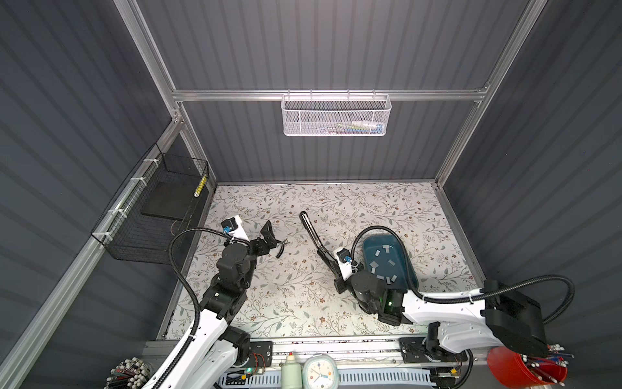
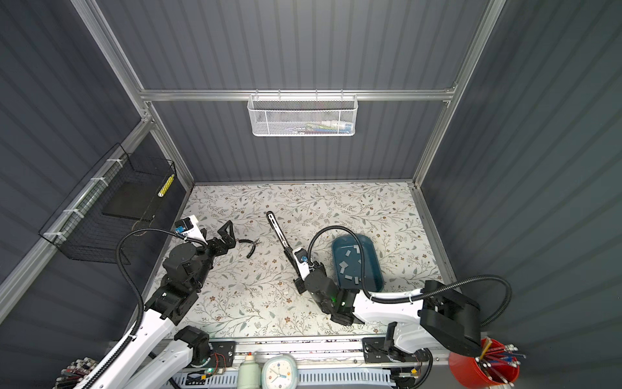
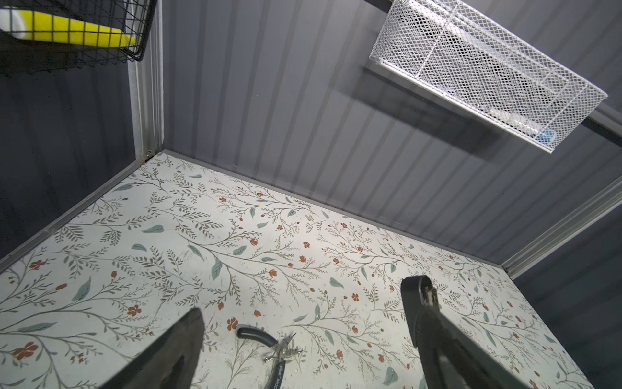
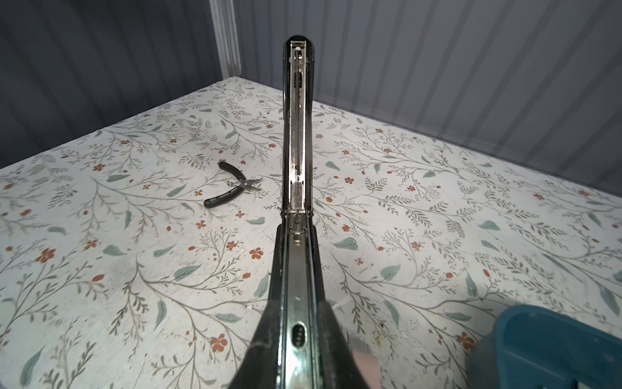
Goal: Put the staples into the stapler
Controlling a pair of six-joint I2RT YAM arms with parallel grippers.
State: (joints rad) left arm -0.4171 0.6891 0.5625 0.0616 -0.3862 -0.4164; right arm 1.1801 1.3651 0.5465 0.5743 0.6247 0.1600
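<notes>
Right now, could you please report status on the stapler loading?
Left gripper open, empty. Right gripper shut on opened black metal stapler. Grey staple strips loose in blue plastic tray. Black-handled pliers lie clear of stapler.

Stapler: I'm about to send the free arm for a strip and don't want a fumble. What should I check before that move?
1. Stapler swung fully open: ok.
2. Right tool shut on the near end of it: ok.
3. Left tool open and empty: ok.
4. Staple strips lying loose in the blue tray: ok.
5. Left tool's way to that tray: probably not ok; the right arm lies between them in both top views.
6. Pliers apart from the stapler: ok.
</notes>
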